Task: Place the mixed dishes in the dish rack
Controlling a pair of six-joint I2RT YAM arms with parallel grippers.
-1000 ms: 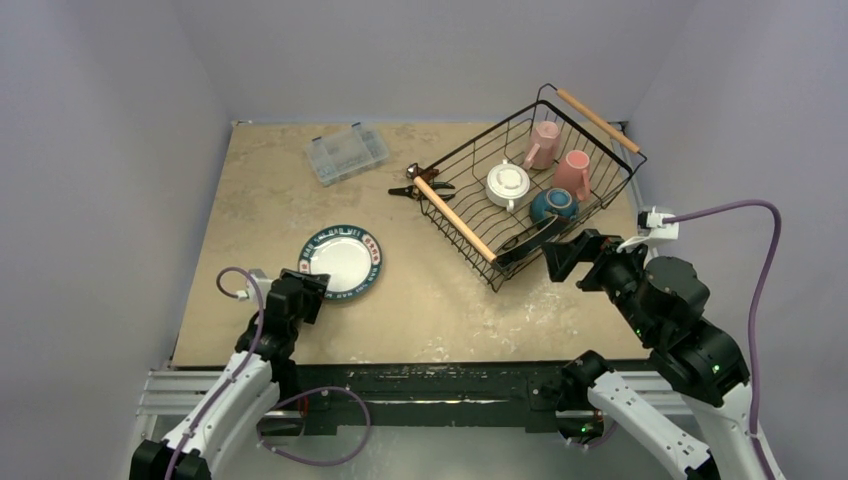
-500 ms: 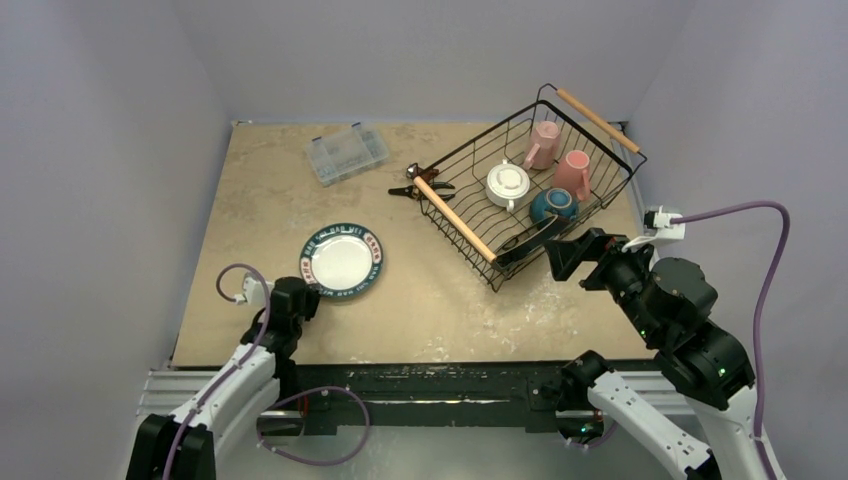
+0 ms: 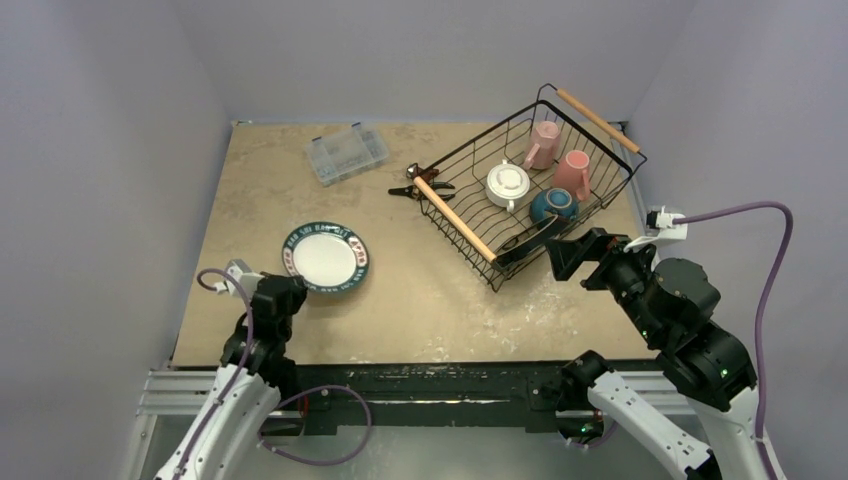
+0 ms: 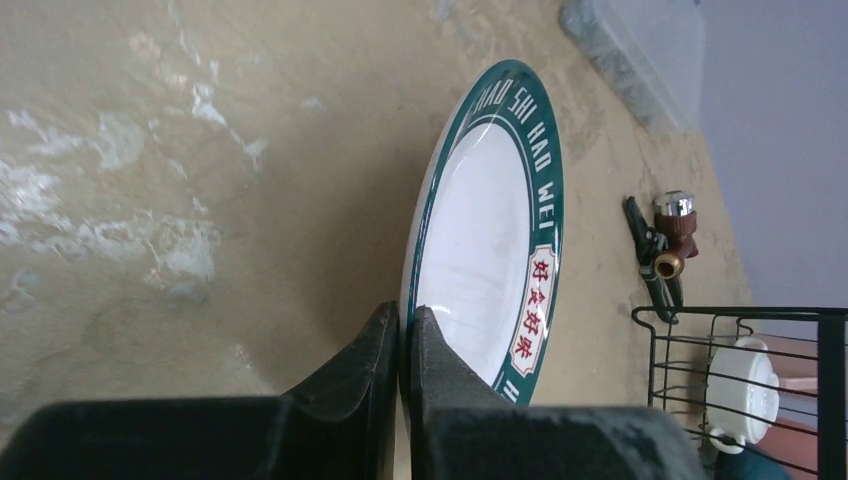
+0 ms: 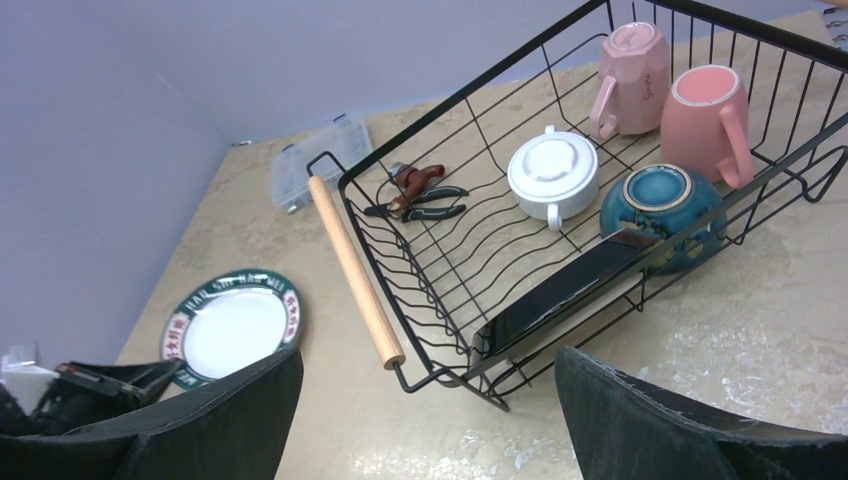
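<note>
Plate [image 3: 325, 258], pinched at its rim by the left gripper [image 4: 403, 320], sits lower left; rack [image 3: 455, 218] lies upper right, by the spread-open right gripper [image 5: 430, 400].

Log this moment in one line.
left gripper: shut on plate rim | right gripper: open, by dish rack | plate: outside rack

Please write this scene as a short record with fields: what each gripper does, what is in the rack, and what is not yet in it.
left gripper: shut on the near rim of the green-rimmed plate
right gripper: open, empty, at the near side of the dish rack
in rack: two pink mugs; white two-handled cup and blue bowl, both upside down
outside rack: green-rimmed plate, held above the table to its left
other: clear compartment box, hand tool
</note>
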